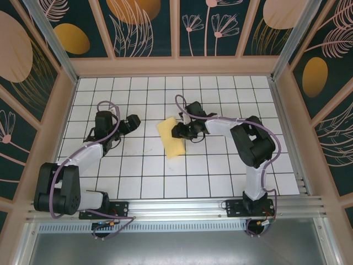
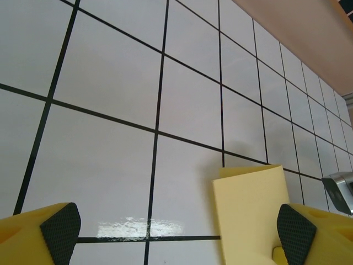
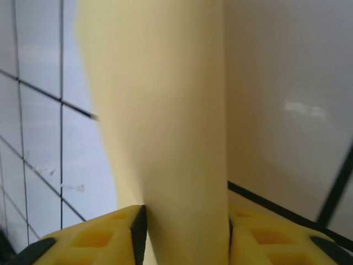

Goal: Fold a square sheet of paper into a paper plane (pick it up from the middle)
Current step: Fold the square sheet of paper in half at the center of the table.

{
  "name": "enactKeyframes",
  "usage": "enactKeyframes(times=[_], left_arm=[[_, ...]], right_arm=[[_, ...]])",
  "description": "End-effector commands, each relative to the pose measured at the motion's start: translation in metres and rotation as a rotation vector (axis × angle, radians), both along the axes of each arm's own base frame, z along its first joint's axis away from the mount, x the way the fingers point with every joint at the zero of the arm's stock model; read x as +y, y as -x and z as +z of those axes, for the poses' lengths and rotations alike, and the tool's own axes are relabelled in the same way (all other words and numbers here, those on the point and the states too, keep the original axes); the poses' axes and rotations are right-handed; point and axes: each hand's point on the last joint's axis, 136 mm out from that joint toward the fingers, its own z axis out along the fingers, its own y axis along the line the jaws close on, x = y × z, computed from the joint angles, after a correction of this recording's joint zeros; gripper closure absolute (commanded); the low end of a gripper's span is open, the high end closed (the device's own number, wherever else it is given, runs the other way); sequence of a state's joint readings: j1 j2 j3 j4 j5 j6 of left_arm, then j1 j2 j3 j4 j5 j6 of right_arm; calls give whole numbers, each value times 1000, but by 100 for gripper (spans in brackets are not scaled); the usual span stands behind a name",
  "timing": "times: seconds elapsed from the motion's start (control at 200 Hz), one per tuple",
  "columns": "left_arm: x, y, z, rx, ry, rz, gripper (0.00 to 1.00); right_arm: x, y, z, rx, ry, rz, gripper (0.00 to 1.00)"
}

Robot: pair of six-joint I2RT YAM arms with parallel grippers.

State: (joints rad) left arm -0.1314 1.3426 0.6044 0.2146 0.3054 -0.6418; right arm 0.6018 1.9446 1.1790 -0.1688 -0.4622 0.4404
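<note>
The square sheet of paper (image 1: 170, 139) lies near the middle of the tiled table (image 1: 220, 176), apparently doubled over into a narrow strip with one edge raised. No pointed nose or angled wing folds show, so I judge the plane barely begun. The right gripper (image 1: 185, 131) has the paper's lifted edge between its fingers (image 3: 110, 237); whether it is pinched or loose I cannot tell. The left gripper (image 1: 134, 122) hangs wide and empty, well apart from the paper.
</note>
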Motion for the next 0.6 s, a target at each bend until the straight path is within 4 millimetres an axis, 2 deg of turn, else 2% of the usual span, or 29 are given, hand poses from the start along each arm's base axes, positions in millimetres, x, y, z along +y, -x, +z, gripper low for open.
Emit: enactKeyframes(times=[0.0,0.065,0.175,0.445,0.595], left_arm=[[-3,-8,8,-22,30,22,7],[-7,-8,4,5,65,28,9],[-23,-4,1,30,142,-11,13],[-83,22,0,42,293,-180,22],[-114,37,3,45,385,-259,24]], right_arm=[[-17,-15,-1,-55,101,-43,51],[-21,-17,-1,-65,120,-51,46],[-25,-19,2,-63,113,-66,46],[-21,-19,9,-42,30,-82,47],[-18,-19,13,-41,5,-80,47]])
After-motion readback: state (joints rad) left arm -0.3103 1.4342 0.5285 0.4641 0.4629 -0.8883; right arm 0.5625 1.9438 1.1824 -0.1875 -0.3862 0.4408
